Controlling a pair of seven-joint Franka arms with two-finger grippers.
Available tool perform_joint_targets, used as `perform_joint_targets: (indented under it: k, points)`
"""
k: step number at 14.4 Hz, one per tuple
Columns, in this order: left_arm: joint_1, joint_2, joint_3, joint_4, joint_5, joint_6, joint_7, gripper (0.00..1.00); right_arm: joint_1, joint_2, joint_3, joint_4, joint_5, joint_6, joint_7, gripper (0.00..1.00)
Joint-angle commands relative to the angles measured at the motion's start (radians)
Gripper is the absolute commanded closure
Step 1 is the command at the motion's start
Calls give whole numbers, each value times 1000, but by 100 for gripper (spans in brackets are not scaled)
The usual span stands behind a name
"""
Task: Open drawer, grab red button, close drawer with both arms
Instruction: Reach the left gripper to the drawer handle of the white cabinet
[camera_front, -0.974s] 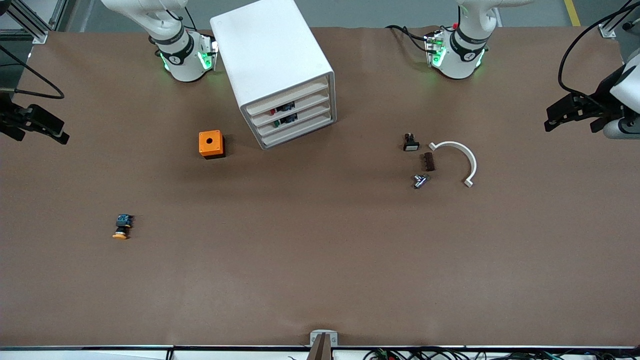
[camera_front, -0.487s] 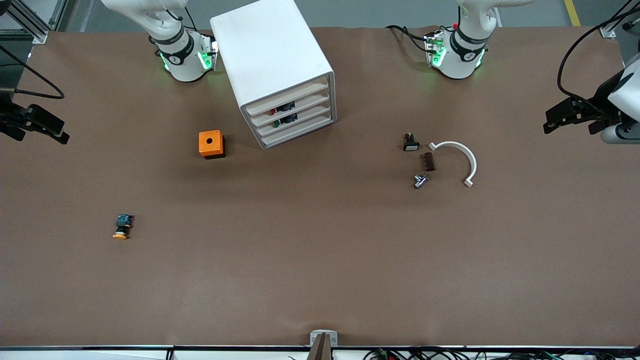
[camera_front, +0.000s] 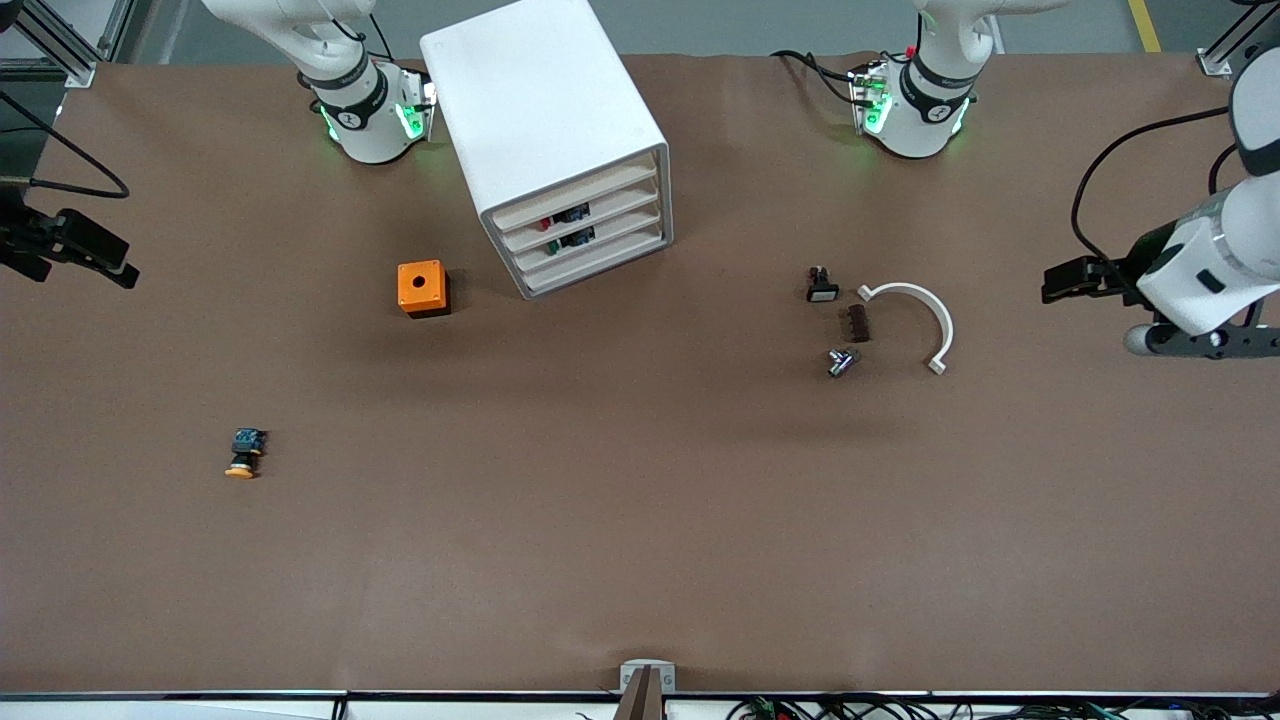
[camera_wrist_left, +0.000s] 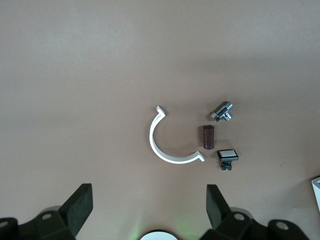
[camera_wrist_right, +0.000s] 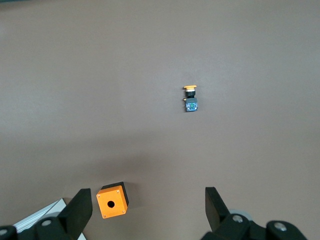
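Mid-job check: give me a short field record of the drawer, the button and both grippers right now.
drawer: second-from-top white plastic drawer of the white cabinet, shut
button: red-capped push button seen through that drawer's front, not grabbed
left gripper: open, empty, in the air over the table's left-arm end
right gripper: open, empty, over the table's right-arm end
task state: no step done yet
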Motion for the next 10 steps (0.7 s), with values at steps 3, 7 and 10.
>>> perform_joint_targets:
  k: [3, 7, 10]
  points:
    - [-93, 72, -3, 13, 14, 0, -134, 0, -10, -2, 4, 5, 13, -8, 1, 0]
    - [-211, 138, 0, 22, 14, 1, -320, 0, -10, -2, 4, 5, 13, -8, -3, 0]
    - [-280, 172, -2, 23, 5, 0, -489, 0, -10, -2, 4, 5, 13, -8, -3, 0]
